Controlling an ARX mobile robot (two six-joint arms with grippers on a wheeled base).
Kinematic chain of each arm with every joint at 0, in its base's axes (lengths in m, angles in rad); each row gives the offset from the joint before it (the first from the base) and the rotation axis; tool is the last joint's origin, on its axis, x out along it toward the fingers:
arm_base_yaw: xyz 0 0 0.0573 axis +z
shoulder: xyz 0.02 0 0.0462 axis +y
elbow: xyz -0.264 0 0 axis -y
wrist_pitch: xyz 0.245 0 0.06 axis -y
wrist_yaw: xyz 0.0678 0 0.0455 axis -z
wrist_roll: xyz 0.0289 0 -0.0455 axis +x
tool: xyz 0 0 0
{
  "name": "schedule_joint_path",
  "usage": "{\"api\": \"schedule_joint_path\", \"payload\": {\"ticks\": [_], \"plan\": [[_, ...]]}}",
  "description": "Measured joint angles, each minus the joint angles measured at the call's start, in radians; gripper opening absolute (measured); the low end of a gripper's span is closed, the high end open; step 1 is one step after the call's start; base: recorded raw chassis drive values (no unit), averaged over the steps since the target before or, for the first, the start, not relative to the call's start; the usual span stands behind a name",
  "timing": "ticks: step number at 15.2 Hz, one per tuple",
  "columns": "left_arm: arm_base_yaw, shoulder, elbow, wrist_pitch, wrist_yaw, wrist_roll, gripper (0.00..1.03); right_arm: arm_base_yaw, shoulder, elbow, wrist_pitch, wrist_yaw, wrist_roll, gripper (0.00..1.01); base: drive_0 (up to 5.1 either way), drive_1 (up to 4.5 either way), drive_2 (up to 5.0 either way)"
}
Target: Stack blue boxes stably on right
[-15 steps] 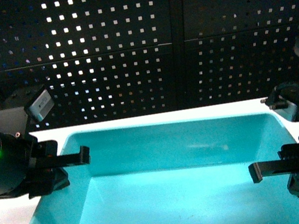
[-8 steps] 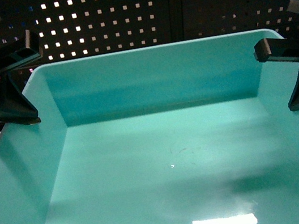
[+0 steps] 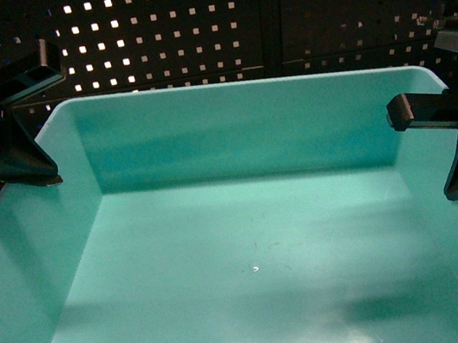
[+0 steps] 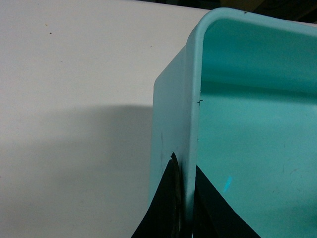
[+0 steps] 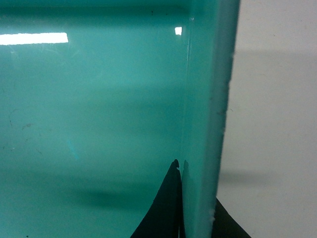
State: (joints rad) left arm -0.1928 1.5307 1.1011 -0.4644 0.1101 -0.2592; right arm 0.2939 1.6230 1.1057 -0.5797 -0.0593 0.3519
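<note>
Tub: we hold one turquoise tub [image 3: 250, 247] lifted close under the head camera, its long axis running between our arms.
Left gripper [image 4: 184, 198]: fingers pinched on the left wall.
Right gripper [image 5: 195, 198]: fingers pinched on the right wall.
Turning relation: neither arm is nearer; the rightward carry needs both level.

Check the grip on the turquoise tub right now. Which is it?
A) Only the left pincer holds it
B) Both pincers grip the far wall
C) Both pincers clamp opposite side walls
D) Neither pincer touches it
C: the left pincer straddles the left wall of the turquoise tub and the right pincer straddles its right wall, fingers on either side of each wall in the wrist views.
</note>
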Motion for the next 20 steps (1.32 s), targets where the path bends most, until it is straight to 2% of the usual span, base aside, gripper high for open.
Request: {"api": "schedule_joint_path", "payload": {"ticks": [15,20], "plan": [[0.0,0.0,0.0,0.0,0.0,-0.003,0.02,0.0,-0.002,0.0,0.0,0.0,0.0,0.02,0.0,0.0,0.0],[0.0,0.0,0.0,0.0,-0.002,-0.003,0.02,0.001,-0.002,0.0,0.0,0.0,0.0,0.02,-0.8,-2.12,-2.1]]}}
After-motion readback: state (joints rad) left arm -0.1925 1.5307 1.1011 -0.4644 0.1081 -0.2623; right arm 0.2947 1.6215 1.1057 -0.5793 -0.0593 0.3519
